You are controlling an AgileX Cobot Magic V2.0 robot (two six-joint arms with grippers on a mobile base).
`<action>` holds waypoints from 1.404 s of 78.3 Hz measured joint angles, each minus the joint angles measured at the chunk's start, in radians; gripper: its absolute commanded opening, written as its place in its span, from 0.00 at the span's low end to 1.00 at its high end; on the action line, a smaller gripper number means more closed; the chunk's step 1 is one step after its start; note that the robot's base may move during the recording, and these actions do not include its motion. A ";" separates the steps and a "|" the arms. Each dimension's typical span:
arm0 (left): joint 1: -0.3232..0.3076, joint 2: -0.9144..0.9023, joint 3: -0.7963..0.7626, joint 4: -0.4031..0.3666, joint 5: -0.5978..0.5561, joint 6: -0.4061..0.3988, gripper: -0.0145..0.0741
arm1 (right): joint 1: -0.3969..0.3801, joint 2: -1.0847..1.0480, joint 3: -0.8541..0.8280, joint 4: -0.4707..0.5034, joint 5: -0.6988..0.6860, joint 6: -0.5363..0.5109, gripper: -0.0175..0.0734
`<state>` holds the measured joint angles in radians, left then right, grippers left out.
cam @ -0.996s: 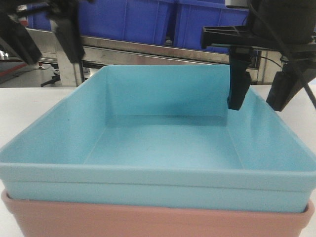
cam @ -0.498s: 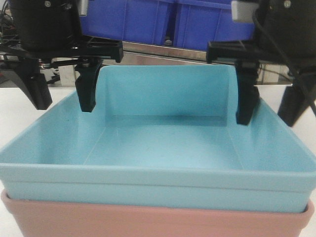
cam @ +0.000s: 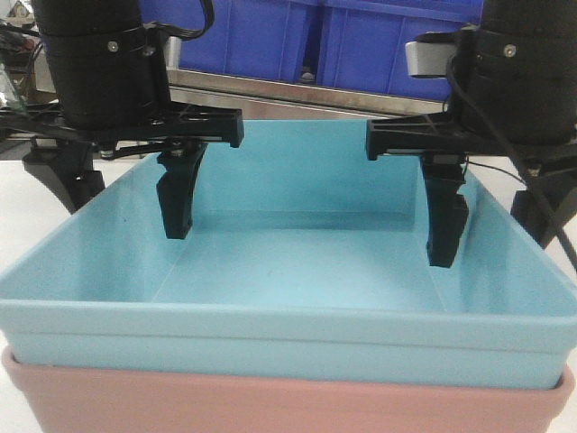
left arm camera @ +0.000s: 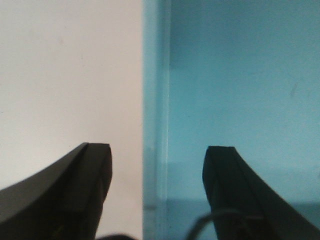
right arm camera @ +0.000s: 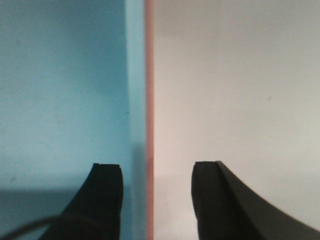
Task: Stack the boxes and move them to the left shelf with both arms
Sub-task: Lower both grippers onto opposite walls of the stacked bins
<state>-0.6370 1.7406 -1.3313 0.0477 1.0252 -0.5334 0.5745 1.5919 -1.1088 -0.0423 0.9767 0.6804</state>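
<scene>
white table; two stacked boxes; two spread tools, contact unclear.

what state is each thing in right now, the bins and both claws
light blue bin: upright, empty, nested inside the pink one
pink bin: upright on the white table, holding the light blue bin
left claw: open, straddling the light blue bin's left wall, one finger inside, one outside
right claw: open, straddling the right wall the same way
dark blue bins: sitting side by side on the rack behind
</scene>
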 measured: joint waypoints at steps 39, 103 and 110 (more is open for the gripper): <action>0.000 0.000 0.040 -0.017 0.001 0.020 0.52 | 0.006 0.052 0.000 0.006 -0.021 0.012 0.63; 0.000 0.003 0.044 -0.032 -0.003 0.051 0.52 | 0.006 0.073 0.000 0.012 -0.032 0.014 0.63; 0.000 0.014 0.044 -0.040 -0.003 0.051 0.52 | 0.006 0.073 0.000 0.014 -0.032 0.014 0.63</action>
<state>-0.6370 1.7546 -1.2869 0.0076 1.0222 -0.4828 0.5803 1.6649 -1.1088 -0.0285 0.9445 0.6943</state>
